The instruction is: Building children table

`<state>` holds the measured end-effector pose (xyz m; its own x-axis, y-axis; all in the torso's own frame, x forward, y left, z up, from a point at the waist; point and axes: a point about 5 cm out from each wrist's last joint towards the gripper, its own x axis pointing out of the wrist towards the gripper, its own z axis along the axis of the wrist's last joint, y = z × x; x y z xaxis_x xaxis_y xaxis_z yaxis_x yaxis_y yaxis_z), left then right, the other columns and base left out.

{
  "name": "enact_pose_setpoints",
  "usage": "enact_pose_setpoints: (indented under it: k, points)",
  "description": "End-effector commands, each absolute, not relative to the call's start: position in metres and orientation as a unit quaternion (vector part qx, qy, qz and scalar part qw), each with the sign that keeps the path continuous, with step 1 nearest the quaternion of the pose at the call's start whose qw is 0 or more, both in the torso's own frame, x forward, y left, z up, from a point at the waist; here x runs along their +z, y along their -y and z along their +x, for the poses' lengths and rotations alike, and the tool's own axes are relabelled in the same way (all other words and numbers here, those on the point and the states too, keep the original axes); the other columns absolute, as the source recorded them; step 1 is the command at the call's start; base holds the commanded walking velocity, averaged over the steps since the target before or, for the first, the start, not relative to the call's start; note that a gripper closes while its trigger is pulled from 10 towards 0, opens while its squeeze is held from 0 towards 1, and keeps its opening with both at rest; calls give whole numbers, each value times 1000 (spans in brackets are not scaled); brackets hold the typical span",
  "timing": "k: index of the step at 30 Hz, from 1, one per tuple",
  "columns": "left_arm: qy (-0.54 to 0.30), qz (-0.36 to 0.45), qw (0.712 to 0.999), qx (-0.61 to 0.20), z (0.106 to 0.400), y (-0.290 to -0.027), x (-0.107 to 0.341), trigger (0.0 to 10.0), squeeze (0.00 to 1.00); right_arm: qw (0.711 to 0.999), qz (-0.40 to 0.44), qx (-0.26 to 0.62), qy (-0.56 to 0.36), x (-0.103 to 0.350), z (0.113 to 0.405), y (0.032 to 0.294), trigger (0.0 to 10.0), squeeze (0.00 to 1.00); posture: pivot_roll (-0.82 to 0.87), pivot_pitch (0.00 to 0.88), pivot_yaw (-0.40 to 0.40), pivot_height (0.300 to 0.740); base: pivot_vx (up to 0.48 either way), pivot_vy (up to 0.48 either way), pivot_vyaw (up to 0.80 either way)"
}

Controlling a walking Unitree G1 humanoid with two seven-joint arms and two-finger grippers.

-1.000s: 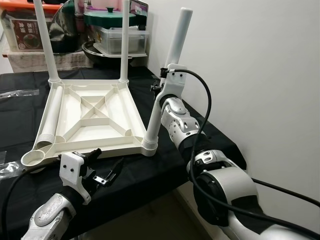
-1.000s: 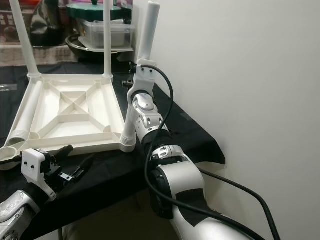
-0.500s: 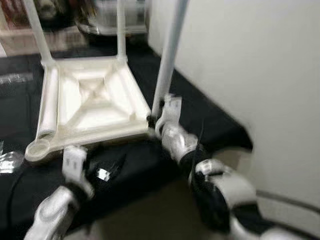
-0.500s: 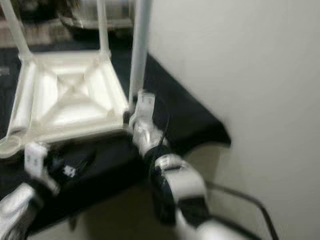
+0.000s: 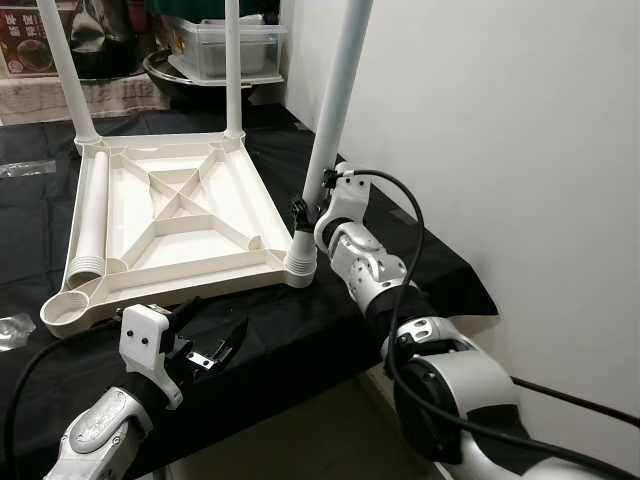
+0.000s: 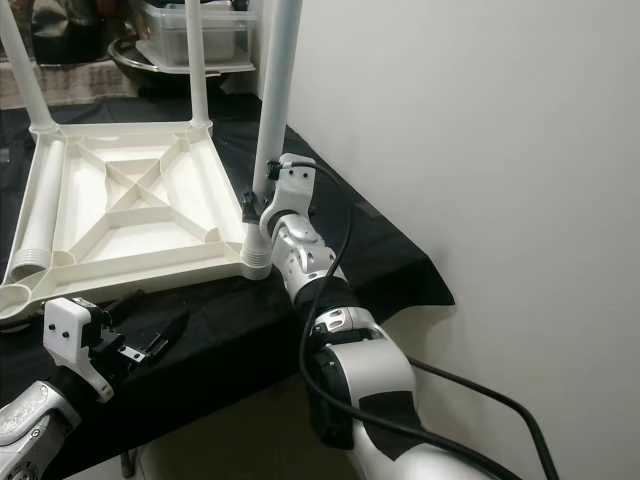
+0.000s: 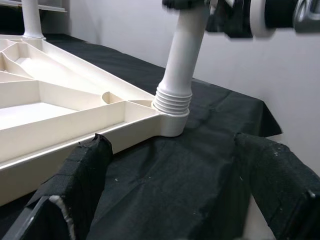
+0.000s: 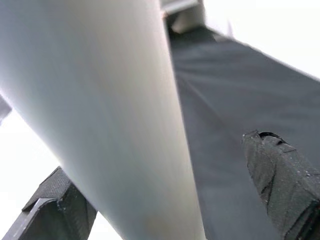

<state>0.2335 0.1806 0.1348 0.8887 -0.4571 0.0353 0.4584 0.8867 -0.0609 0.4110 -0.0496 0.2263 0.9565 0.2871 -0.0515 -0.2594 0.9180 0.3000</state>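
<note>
White plastic children's table top (image 5: 175, 225) upside down on black-clothed desk (image 5: 300, 330). Right hand (image 5: 312, 205) slid from mid-leg down to base of third white tube leg (image 5: 335, 110), fingers spread around it: leg seated, needs tightening. Left hand (image 5: 215, 335) idle, wide.
</note>
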Motion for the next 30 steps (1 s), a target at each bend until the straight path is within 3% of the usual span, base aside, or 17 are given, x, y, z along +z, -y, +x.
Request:
enact_pose_setpoints:
  k: [1, 2, 3, 4, 12, 30]
  points:
    - [6, -40, 970, -240, 233, -179, 131, 10000, 0, 975, 153, 155, -27, 236, 412, 50, 10000, 1000, 84, 0, -146, 740, 0, 0, 0]
    - [6, -39, 970, -240, 233, -179, 132, 10000, 0, 971, 150, 186, -17, 241, 413, 51, 10000, 447, 88, 0, -149, 740, 0, 0, 0]
    - [6, -39, 970, -240, 233, -179, 132, 10000, 0, 971, 150, 186, -17, 241, 413, 51, 10000, 447, 88, 0, -149, 740, 0, 0, 0]
    - [6, -39, 970, -240, 233, -179, 132, 10000, 0, 967, 142, 210, -6, 245, 413, 53, 10000, 0, 91, 0, -152, 740, 0, 0, 0]
    - [6, -37, 970, -241, 232, -179, 132, 10000, 0, 940, 98, 325, 37, 263, 413, 63, 10000, 0, 107, 0, -166, 740, 0, 0, 0]
    - [4, -35, 970, -239, 230, -180, 131, 10000, 0, 940, 42, 337, 27, 249, 415, 82, 10000, 0, 131, 0, -179, 740, 0, 0, 0]
